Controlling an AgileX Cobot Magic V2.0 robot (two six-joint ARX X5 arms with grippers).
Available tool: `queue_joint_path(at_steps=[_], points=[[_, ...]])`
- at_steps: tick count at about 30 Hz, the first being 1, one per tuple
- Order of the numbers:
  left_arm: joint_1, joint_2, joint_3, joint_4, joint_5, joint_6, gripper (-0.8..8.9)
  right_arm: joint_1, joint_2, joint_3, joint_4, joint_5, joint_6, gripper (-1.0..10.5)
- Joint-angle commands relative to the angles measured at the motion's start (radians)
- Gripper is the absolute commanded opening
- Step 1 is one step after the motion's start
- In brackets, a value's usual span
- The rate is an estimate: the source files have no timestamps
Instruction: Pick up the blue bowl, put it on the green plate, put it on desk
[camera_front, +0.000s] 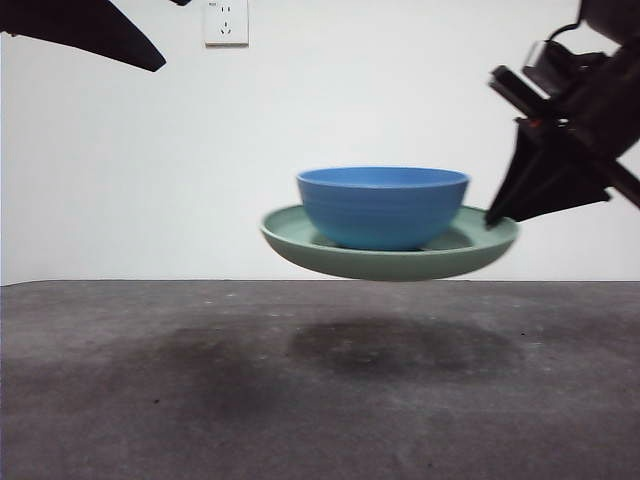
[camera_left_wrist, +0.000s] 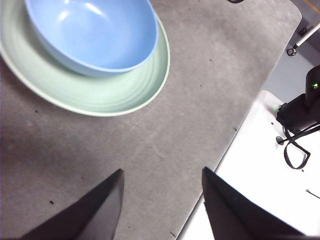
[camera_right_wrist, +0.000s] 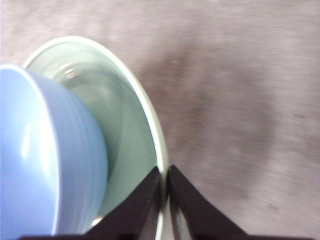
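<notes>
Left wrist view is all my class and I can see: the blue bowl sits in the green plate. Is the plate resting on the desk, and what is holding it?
Observer: No. In the front view the green plate hangs clear of the desk, with its shadow on the surface beneath.
Operator: What carries it?
Observer: The right tool is shut on the plate's rim, one jaw inside it and one outside.
Operator: Is the bowl touched?
Observer: No. The blue bowl sits upright in the plate, apart from that tool's jaws.
Operator: And our own tool?
Observer: The left tool is open and holds nothing, off to one side of the plate.
</notes>
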Motion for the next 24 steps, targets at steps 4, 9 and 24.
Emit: queue_joint_path(at_steps=[4, 9, 24], points=[[-0.006, 0.006, 0.009, 0.005, 0.002, 0.002, 2.49, 0.098, 0.081, 0.021, 0.095, 0.045, 0.101, 0.1], [-0.006, 0.006, 0.009, 0.005, 0.002, 0.003, 2.49, 0.156, 0.164, 0.022, 0.181, 0.067, 0.153, 0.1], [-0.006, 0.006, 0.009, -0.002, 0.002, 0.006, 2.49, 0.183, 0.332, 0.023, 0.281, 0.094, 0.2, 0.1]])
